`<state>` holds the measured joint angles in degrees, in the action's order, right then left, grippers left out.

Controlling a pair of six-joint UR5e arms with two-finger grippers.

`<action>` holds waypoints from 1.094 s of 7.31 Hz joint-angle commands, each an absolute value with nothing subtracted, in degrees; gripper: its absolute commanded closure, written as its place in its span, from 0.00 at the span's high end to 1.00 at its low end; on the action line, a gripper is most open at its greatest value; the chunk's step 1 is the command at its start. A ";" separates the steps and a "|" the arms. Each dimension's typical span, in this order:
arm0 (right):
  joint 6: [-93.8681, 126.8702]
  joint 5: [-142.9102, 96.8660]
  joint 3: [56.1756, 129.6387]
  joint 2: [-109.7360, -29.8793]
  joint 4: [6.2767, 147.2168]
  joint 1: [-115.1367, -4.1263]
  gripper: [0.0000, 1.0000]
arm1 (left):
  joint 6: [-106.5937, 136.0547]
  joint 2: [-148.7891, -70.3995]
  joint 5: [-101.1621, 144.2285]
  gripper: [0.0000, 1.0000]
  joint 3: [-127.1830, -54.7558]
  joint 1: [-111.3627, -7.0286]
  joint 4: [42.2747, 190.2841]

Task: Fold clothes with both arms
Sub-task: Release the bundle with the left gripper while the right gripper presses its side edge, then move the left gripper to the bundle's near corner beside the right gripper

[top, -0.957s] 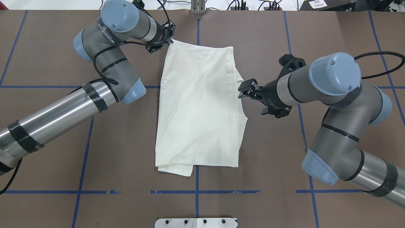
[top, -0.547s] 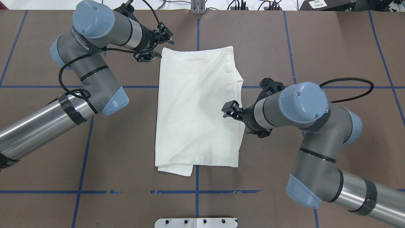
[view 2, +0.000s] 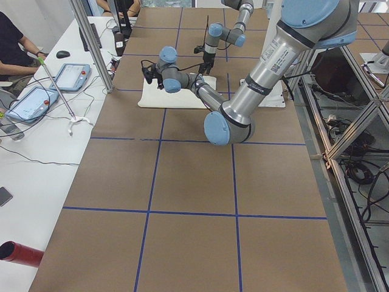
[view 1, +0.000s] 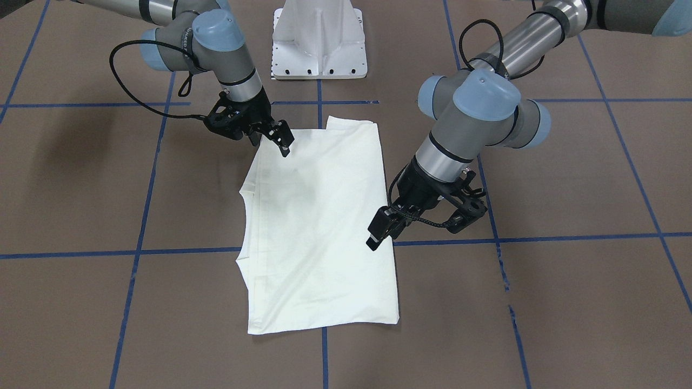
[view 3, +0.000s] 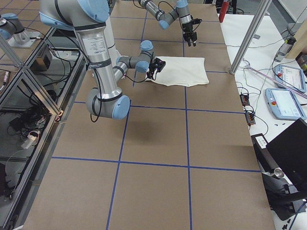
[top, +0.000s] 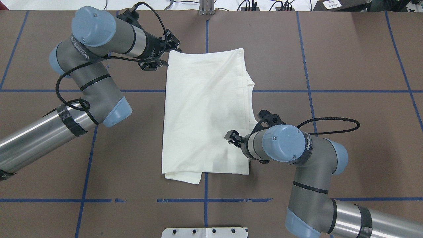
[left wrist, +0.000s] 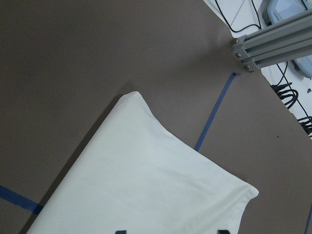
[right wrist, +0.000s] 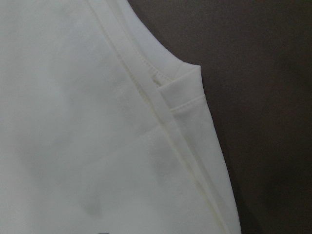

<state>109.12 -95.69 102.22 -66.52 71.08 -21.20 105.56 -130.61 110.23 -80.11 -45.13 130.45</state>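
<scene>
One cream T-shirt (top: pixel 205 109), plain side up, is lying folded into a long rectangle in the middle of the brown table (top: pixel 330 49), straddling the blue tape lines (top: pixel 281 91). A lower layer (top: pixel 185 177) is peeking out at the corner nearest the robot on its left, and a stitched hem (right wrist: pixel 185 105) is showing along the right edge. One left gripper (top: pixel 167 53) is hanging at the shirt's far-left corner, jaws standing apart and gripping nothing, the cloth lying just beyond its fingertips (left wrist: pixel 121 231) in the wrist view. One right gripper (top: pixel 231 136) is leaning over the shirt's right edge toward the robot's end, jaws looking parted and empty; its wrist camera is showing little but cloth and seam.
</scene>
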 commanded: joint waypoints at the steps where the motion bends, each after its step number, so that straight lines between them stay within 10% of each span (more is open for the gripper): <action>1: 109.16 -95.71 101.43 -66.88 71.37 -20.57 0.91 | 105.56 -130.61 110.22 0.69 -80.16 -45.09 130.43; 3: 109.69 -95.89 101.43 -66.97 71.54 -20.57 0.83 | 105.64 -130.69 110.21 0.69 -80.16 -44.74 130.43; 5: 109.78 -96.06 101.78 -67.50 71.54 -20.48 0.51 | 106.95 -130.69 110.21 0.69 -80.16 -44.74 130.52; 6: 109.69 -96.06 102.39 -68.28 71.46 -20.57 0.15 | 107.31 -130.87 110.21 0.69 -80.16 -44.56 130.52; 8: 109.69 -96.33 102.92 -68.38 71.54 -20.57 0.00 | 107.40 -130.87 110.21 0.69 -80.16 -44.30 130.52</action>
